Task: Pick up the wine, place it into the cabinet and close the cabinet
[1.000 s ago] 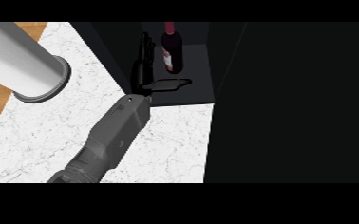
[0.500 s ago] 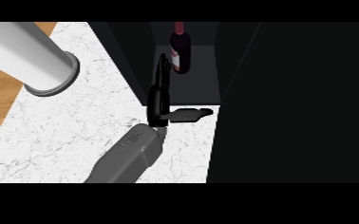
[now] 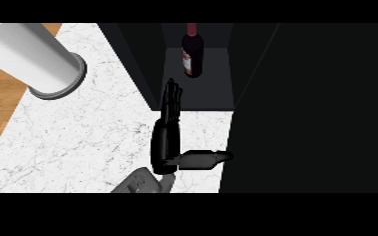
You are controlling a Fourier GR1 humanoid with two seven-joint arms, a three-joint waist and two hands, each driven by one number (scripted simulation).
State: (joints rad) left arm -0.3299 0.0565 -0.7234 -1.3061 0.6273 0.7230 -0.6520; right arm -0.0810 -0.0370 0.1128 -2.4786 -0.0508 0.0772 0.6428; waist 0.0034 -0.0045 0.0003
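Wine [image 3: 192,55] apart from straight-fingered left hand [image 3: 166,141]

We could not read any text; the wine bottle [image 3: 192,56] carried a pale label, but its writing was illegible.

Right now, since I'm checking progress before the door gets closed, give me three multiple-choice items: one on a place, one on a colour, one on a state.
1. Where is the wine bottle? A on a plate; B inside the cabinet; C lying on a tray.
2. What colour is the cylinder at upper left? A white; B red; C green.
3. On the left hand, how are the fingers? A curled round the bottle; B straight; C balled up.
Answers: 1 B, it stands upright between the cabinet walls. 2 A, it is plainly white. 3 B, they point straight toward the cabinet, holding nothing.
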